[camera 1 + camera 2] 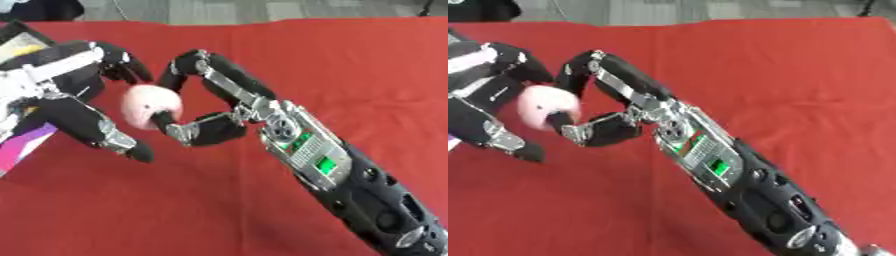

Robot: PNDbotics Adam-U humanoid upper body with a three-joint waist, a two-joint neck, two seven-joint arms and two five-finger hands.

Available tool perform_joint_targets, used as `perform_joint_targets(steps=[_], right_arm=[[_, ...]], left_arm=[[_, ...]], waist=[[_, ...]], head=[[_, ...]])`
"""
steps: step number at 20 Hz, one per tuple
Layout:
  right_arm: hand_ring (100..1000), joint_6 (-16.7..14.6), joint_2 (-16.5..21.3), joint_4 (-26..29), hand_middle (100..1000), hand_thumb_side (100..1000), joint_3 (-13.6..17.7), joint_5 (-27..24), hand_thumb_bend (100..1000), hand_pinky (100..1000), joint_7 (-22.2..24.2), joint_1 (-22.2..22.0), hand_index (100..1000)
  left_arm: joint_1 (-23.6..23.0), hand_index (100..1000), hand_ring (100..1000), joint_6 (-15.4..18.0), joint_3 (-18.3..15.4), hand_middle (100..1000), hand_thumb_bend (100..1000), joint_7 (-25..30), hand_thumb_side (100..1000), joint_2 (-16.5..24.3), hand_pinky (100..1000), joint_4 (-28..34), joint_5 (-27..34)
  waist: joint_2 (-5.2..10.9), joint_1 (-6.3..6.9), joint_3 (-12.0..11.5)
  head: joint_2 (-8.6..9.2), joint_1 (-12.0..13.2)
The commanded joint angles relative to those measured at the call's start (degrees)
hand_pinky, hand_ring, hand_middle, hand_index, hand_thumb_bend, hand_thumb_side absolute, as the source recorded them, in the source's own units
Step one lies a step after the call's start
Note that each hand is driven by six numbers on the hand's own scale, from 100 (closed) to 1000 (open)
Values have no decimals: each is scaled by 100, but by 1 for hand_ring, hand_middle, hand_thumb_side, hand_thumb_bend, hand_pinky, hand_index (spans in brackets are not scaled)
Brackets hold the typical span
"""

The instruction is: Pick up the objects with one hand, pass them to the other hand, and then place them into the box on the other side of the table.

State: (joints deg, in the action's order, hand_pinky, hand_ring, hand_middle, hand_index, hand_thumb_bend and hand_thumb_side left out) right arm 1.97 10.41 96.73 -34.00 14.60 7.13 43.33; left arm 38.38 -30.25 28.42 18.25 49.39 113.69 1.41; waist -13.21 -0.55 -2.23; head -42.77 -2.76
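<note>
Left eye view; pink ball (pixel 150 106), round, no long axis; right hand (pixel 210 95) curled around it, left hand open beside it

A red cloth (pixel 332 65) covers the whole table, smooth, with faint creases catching even, soft light. Its far edge runs across the top, slightly askew. Beyond it lies a grey floor (pixel 262 9) in pale bands, like boards or tiles. Something dark and blurred (pixel 483 9) sits at the upper left corner, too unclear to name.
</note>
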Motion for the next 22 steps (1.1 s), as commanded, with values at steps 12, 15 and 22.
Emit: perform_joint_targets(steps=[12, 15, 22], right_arm=[[557, -37, 43, 135, 484, 100, 30, -105, 212, 841, -8, 72, 566], [556, -41, 41, 167, 483, 100, 28, -145, 212, 841, -14, 78, 565], [553, -41, 16, 172, 483, 100, 21, -200, 214, 839, -28, 93, 563]], left_arm=[[104, 673, 722, -131, 10, 666, 719, -329, 362, 123, 848, 18, -57], [111, 673, 722, -114, 37, 666, 657, -262, 313, 110, 847, -22, -99], [128, 672, 724, -86, 66, 666, 536, -132, 237, 84, 848, -69, -147]], waist=[[-11, 7, 6], [-14, 10, 8], [-13, 8, 10]], head=[[39, 3], [35, 5], [35, 8]])
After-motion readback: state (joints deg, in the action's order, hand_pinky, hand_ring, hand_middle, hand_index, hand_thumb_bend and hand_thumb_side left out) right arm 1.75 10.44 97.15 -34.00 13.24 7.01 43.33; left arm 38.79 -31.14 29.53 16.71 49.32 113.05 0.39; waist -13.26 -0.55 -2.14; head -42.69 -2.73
